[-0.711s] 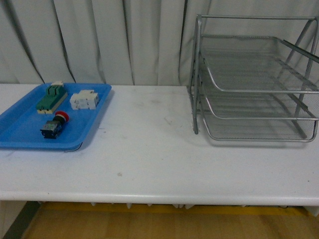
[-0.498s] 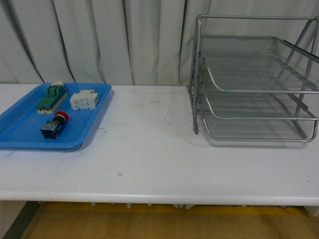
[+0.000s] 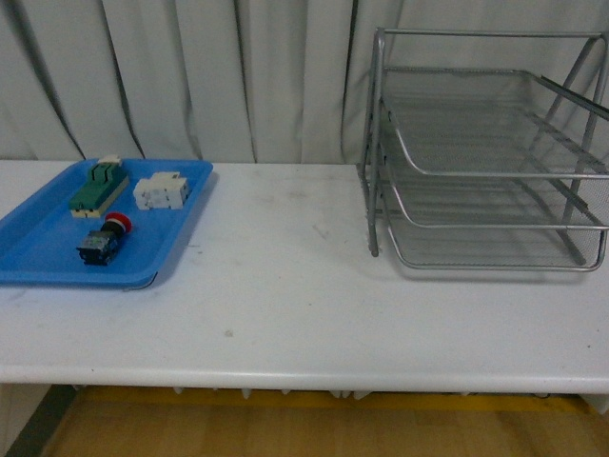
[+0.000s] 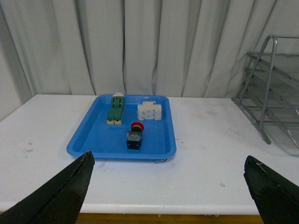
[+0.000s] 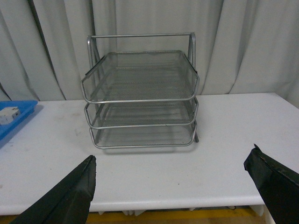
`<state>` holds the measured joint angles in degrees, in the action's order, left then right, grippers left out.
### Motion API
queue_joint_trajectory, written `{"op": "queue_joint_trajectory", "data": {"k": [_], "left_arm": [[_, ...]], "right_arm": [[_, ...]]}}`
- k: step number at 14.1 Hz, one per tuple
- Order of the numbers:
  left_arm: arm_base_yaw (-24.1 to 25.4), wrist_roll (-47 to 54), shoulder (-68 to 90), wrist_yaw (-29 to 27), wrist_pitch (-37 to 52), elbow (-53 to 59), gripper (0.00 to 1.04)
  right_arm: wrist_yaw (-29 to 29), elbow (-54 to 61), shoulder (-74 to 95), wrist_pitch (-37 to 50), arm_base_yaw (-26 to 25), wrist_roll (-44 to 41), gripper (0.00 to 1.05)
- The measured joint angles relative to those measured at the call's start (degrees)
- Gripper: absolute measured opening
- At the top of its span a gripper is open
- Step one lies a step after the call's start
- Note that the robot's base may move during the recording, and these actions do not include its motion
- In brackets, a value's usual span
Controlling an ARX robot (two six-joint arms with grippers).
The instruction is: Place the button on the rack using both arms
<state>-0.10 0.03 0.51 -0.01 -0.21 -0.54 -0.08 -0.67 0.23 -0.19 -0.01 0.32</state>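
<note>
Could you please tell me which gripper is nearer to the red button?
Left. The left gripper faces the button in the blue tray, open, short of it. The right gripper faces the rack; the button is out of its view.

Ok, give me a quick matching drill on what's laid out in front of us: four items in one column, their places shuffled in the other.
Items:
1. button
2. green-and-cream block
3. white block
4. rack

Places:
A. straight on the table, off to the right
B. far side of the blue tray, left one of the pair there
C. near side of the blue tray, alone
D. far side of the blue tray, right one of the pair

Pairs: 1-C, 2-B, 3-D, 4-A
</note>
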Motion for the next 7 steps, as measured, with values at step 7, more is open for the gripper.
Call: {"op": "queue_joint_trajectory", "data": {"k": [7], "left_arm": [[0.0,0.0,0.0,0.0,0.0,0.0,0.98]], "right_arm": [[0.0,0.02,0.0,0.0,0.0,0.0,0.98]]}}
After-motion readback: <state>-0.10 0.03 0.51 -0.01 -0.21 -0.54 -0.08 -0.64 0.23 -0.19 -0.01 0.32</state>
